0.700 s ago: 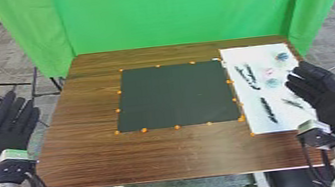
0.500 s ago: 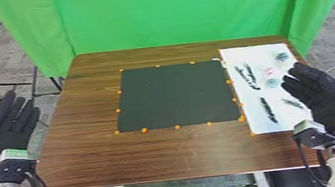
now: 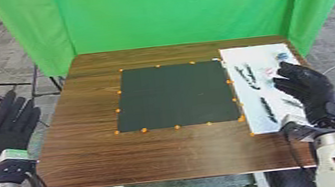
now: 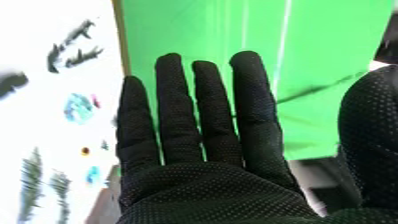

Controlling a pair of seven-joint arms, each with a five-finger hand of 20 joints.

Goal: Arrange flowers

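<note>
Right robot hand [image 3: 311,91] at the white sheet [image 3: 247,56], fingers straight and apart.
Flowers [image 4: 78,108] lie on the sheet, at the surface's [image 3: 170,154] right; picking seems underway, next needing a careful descent and pinch.

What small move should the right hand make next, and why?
Probably lower the right hand toward the green sprigs on the white sheet: its fingers are straight, it grips nothing, and in the head view it overlaps the sheet's edge.

Text or numbers — none readable
</note>
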